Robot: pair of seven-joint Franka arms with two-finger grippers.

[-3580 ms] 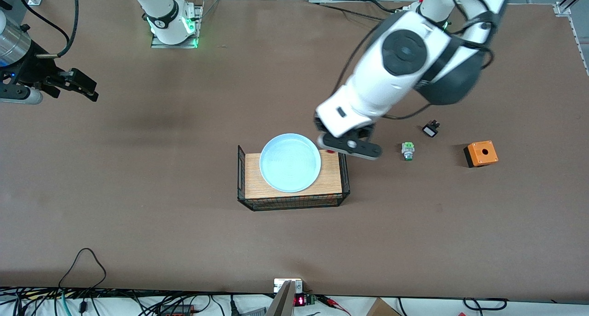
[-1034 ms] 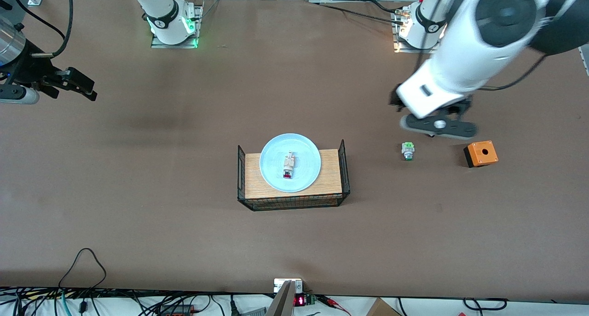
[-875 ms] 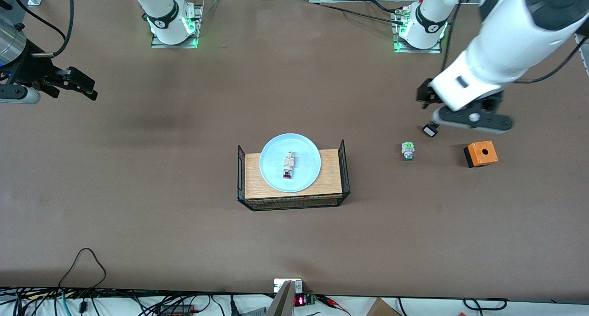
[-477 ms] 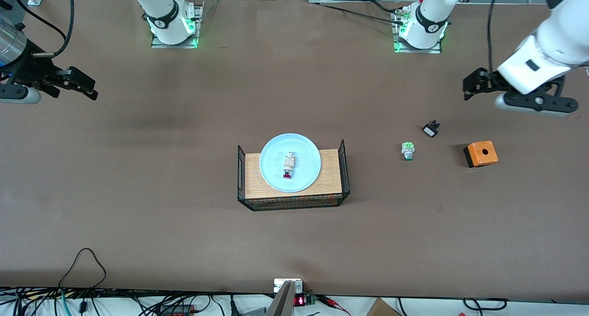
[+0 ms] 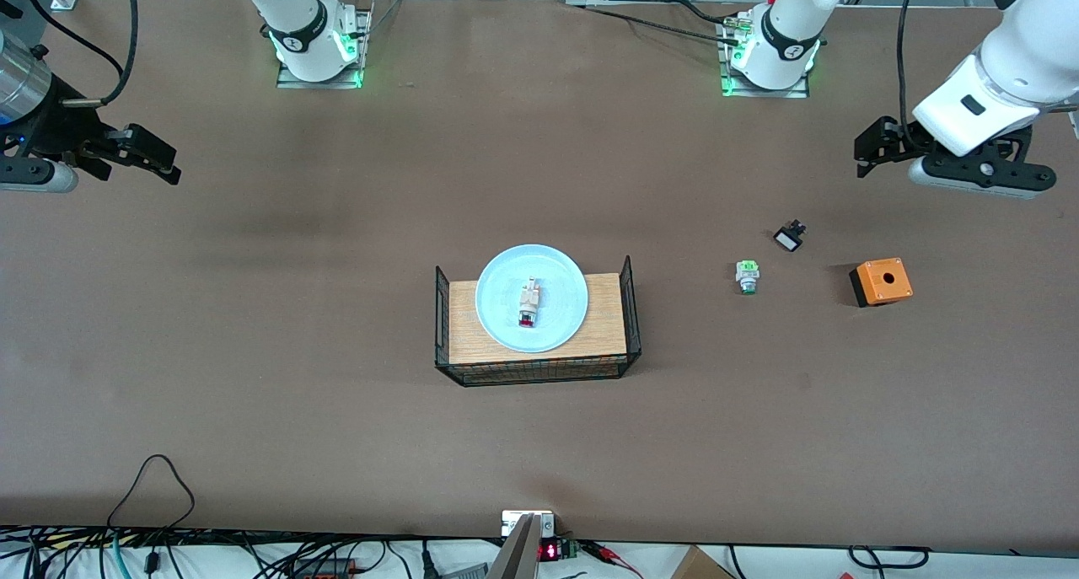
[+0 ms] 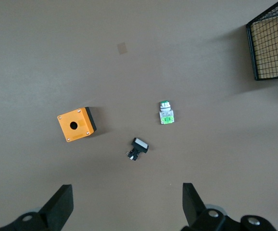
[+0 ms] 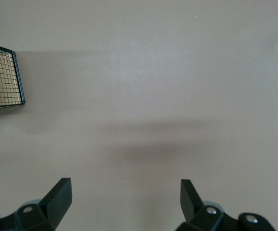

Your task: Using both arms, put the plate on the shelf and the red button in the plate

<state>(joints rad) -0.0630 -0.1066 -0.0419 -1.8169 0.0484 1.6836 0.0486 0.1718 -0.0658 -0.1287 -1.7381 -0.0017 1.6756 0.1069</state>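
Observation:
The pale blue plate (image 5: 504, 286) lies on the wooden floor of a black wire basket (image 5: 629, 308) in the middle of the table. The red button (image 5: 528, 302) lies on its side in the middle of the plate, red tip toward the front camera. My left gripper (image 5: 868, 149) is open and empty, up over bare table at the left arm's end; its wrist view shows it (image 6: 127, 192) wide apart. My right gripper (image 5: 160, 159) is open and empty over bare table at the right arm's end, also wide apart in its wrist view (image 7: 124, 187).
A green-tipped switch (image 5: 747, 276) (image 6: 166, 113), a small black part (image 5: 789, 238) (image 6: 138, 147) and an orange box with a hole (image 5: 880, 281) (image 6: 76, 124) lie toward the left arm's end. The basket's corner shows in both wrist views (image 6: 273, 48) (image 7: 2, 77).
The red button now lies on the plate. My left arm has drawn away from the basket to the left arm's end of the table, empty. The right arm has not moved.

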